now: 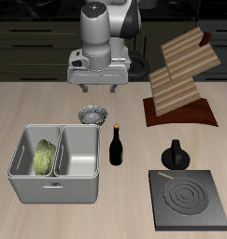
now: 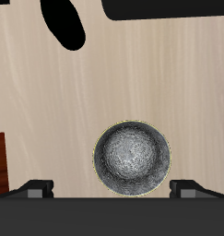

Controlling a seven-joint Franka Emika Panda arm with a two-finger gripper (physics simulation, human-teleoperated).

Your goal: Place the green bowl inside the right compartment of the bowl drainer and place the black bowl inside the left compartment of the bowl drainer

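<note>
We hover gripper (image 1: pixel 96 89) spread, empty, above black bowl (image 1: pixel 93 115). Bowl sits at 12 o'clock of drainer (image 1: pixel 55 182); green bowl (image 1: pixel 44 157) already inside. Risk: fingers (image 2: pixel 35 189) slip off rim; bottle (image 1: pixel 116 146) at 4 o'clock of bowl gets knocked.

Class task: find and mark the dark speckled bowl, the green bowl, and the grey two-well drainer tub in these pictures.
Dark grey speckled black bowl (image 2: pixel 131 157): wrist view, centre of its inside.
Olive-green bowl (image 1: pixel 43 157): exterior view, its tilted mottled side, inside a drainer well.
Light grey metal bowl drainer (image 1: pixel 55 185): exterior view, its front wall.
</note>
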